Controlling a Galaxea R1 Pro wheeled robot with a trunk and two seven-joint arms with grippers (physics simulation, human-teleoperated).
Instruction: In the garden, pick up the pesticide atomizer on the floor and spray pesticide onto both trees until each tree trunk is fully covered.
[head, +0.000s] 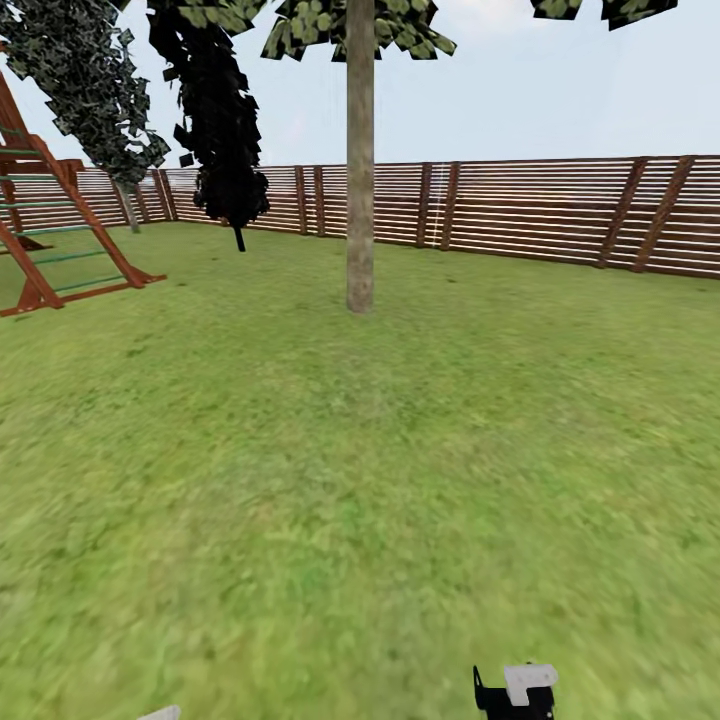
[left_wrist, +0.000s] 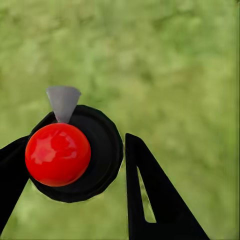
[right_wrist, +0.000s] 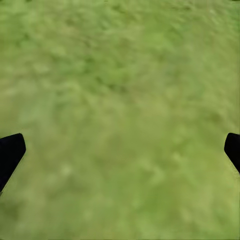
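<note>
Pesticide atomizer (head: 515, 692) between L fingers; tree trunk (head: 360, 160) ahead; L jaws state unclear, R gripper (right_wrist: 120, 152) wide apart.

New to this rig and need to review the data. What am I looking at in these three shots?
It is a simulated two-armed wheeled robot in a garden. The head camera looks over the grass to a pale tree trunk, a slatted fence and a wooden climbing frame. The dark thing with a grey top at the bottom edge is the robot's own right gripper. The other two cameras sit at the wrists. The left tool straddles a round black object with a red ball; I can't tell if it is gripped. The right tool is wide open over grass.
</note>
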